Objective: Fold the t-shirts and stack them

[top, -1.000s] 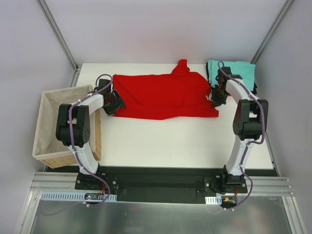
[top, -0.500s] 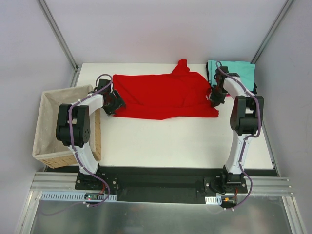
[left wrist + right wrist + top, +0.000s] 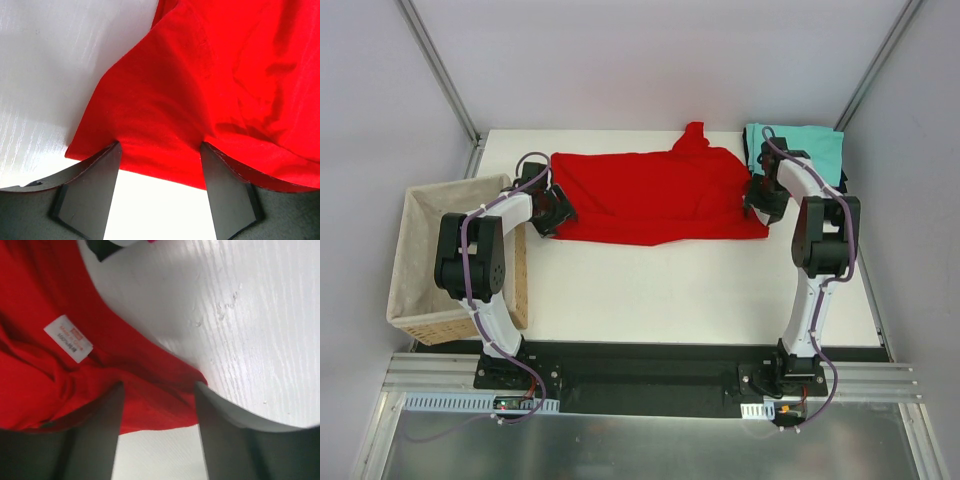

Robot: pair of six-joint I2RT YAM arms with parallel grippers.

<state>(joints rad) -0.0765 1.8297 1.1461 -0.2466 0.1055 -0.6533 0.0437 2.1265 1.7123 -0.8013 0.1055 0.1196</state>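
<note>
fingers point(image 3: 87, 192) of two arms point(image 3: 470, 255) straddle one red t-shirt point(image 3: 650, 195) beside one teal t-shirt point(image 3: 812, 145)

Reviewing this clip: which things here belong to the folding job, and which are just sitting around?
Part of the job:
red t-shirt, laid out on the table
teal t-shirt, folded at the far right corner

Just lying about:
wicker basket, left of the table

The plain bright red cloth t-shirt point(image 3: 655, 195) is one solid colour all over, and it carries a small white sewn-in label point(image 3: 68, 338) with red print. At its 2 o'clock, the folded teal cloth shirt point(image 3: 810, 145) is plain too. The white table point(image 3: 670, 290) shows a faint straight grain, and at its 9 o'clock the tan woven wicker basket point(image 3: 518, 290) has a plain beige lining point(image 3: 425, 250).
</note>
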